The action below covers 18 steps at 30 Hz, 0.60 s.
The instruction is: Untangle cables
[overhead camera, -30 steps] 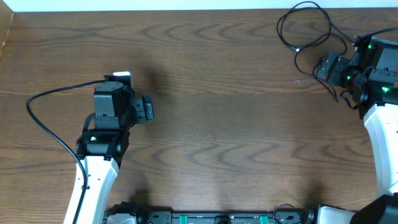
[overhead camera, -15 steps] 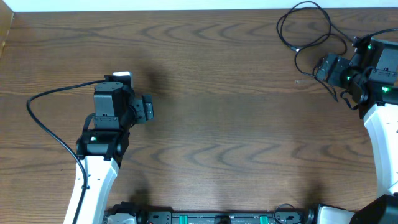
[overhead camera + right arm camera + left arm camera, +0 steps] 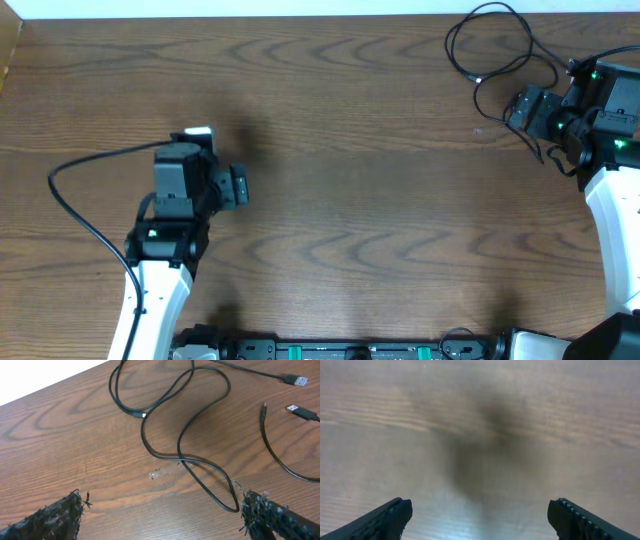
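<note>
Two arms [image 3: 160,285], two grippers, one table [image 3: 350,200]. The cables [image 3: 202,463] lie in one loose black tangle at the table's far right corner, close to the far edge, with loops crossing over one another. Four plug ends [image 3: 295,380] show in the right wrist view, but I cannot tell how many cords they belong to. One small clear scrap [image 3: 162,473] lies on the wood beside a crossing of the loops.

The right gripper [image 3: 165,515] hangs at the near side of the tangle, its fingers wide apart with nothing between them. The nearest loop ends just beside one fingertip; I cannot tell whether it touches.

The left gripper [image 3: 480,512] is at the table's left middle, well apart from the cables, fingers spread wide over bare wood and its own shadow. One arm wire [image 3: 75,200] bows out to the left of that arm.

A broad stretch of bare wood lies between the two arms. The tangle is hemmed in by the far edge behind and the right arm beside it
</note>
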Tool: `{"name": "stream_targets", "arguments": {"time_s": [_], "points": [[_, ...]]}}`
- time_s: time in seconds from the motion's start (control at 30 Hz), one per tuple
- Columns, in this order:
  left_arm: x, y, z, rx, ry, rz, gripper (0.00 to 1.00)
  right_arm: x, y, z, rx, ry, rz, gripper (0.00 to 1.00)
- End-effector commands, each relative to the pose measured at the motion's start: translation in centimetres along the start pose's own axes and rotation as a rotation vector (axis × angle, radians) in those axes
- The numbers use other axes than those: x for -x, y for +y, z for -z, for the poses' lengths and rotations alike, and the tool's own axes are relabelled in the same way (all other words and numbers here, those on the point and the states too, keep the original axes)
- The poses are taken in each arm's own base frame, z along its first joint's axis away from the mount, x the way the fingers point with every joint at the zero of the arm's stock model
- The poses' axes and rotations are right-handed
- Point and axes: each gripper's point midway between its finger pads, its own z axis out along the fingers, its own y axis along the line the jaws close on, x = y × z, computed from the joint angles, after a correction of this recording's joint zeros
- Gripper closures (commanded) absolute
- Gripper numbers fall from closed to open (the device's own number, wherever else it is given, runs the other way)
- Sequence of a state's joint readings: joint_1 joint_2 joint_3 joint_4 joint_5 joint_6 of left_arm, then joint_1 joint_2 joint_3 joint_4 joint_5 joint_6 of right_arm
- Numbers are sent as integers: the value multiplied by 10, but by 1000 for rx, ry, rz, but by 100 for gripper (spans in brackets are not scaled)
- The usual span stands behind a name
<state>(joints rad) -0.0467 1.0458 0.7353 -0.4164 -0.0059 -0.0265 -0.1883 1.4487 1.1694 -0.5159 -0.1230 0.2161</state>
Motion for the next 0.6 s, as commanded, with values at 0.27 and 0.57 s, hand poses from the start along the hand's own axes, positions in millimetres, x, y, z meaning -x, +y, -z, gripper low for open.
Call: {"name": "stream_targets", "arguments": {"time_s": [0.27,0.57], "points": [[-20,1,-2,-33,-208,123,8,3,0,3,-2,-11,2,1],[-33,3,0,-86,-457,200,8,3,0,3,-2,-11,2,1]]}}
